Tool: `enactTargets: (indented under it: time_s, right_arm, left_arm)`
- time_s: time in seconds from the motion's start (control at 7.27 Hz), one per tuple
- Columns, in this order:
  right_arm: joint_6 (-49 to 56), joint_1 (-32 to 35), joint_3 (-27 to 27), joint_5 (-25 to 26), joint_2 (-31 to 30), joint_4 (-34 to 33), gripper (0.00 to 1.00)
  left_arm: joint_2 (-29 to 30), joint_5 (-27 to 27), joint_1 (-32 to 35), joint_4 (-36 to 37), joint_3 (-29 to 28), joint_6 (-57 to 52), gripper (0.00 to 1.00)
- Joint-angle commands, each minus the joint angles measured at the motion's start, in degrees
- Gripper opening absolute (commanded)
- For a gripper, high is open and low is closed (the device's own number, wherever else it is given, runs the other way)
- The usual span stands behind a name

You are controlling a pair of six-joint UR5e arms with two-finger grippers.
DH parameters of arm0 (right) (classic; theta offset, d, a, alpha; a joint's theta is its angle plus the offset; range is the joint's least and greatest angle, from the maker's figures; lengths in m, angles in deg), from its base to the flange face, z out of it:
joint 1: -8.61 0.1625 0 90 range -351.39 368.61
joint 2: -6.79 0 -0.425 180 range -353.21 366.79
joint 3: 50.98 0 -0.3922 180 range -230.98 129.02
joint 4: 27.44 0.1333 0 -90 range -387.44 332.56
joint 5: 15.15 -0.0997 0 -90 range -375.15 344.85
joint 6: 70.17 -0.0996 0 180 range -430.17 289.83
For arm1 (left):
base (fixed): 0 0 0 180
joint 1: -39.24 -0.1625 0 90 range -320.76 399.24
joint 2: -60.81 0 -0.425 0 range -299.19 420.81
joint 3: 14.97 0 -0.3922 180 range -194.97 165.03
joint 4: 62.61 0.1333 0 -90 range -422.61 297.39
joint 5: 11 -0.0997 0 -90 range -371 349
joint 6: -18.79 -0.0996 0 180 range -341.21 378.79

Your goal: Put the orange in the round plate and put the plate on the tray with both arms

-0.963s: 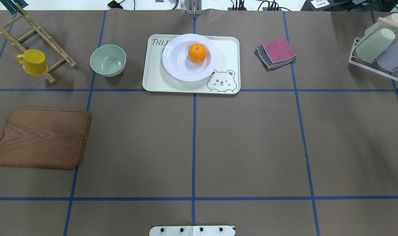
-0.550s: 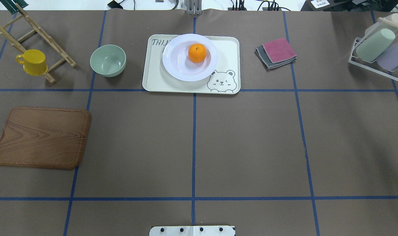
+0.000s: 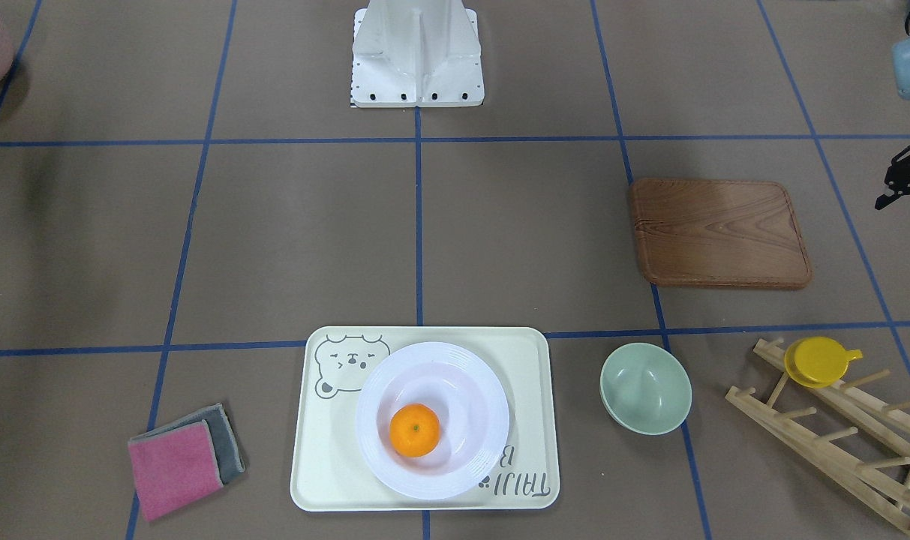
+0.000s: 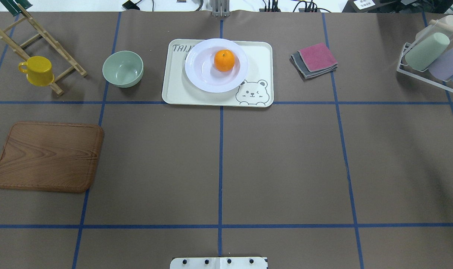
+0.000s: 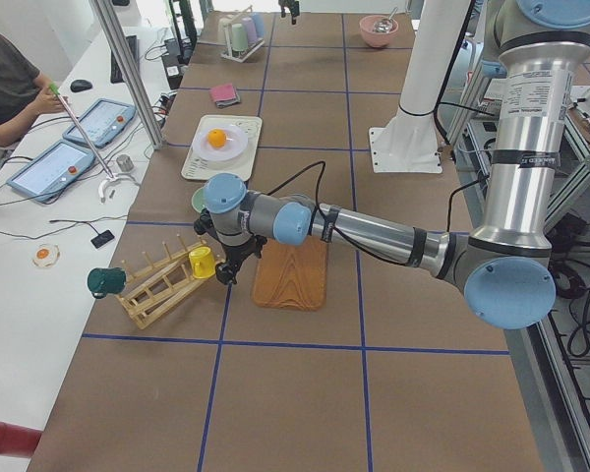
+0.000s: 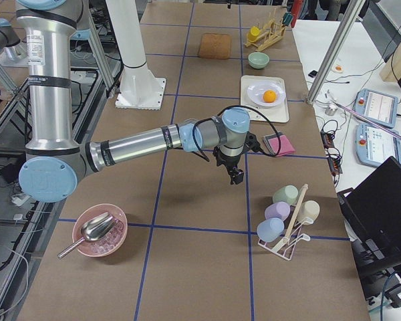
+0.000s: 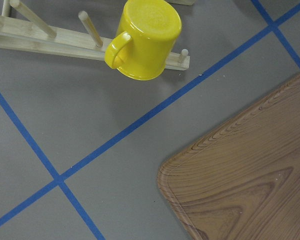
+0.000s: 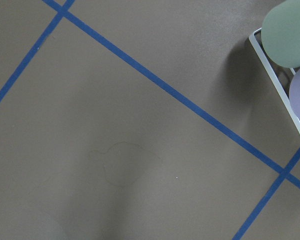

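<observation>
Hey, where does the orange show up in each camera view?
Front-facing: orange bottom centre, in the round plate.
Overhead: orange top centre.
Exterior left: orange upper left, far down the table.
Exterior right: orange upper right.
Left wrist: not in view.
Right wrist: not in view.
Shared landmark: the round plate on the tray.

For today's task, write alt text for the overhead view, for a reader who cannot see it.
An orange sits in a white plate on a cream tray at the far middle of the table. A green bowl, yellow cup and wooden board lie to its left; folded cloths to its right.
</observation>
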Motion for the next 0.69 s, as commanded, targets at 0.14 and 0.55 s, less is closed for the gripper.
enactTargets:
  time_s: [0.14,0.55]
  right_arm:
    - [1.0,1.6,0.0,-1.5,-0.6,0.2,1.00]
    - [1.0,1.5,0.6,-1.8,-0.6,0.2,1.00]
  left_arm:
    - [0.1,0.2,-0.2,-0.5,0.1,0.0,0.99]
    - [0.1,0.1,-0.1,-0.8,0.4,-0.1,0.99]
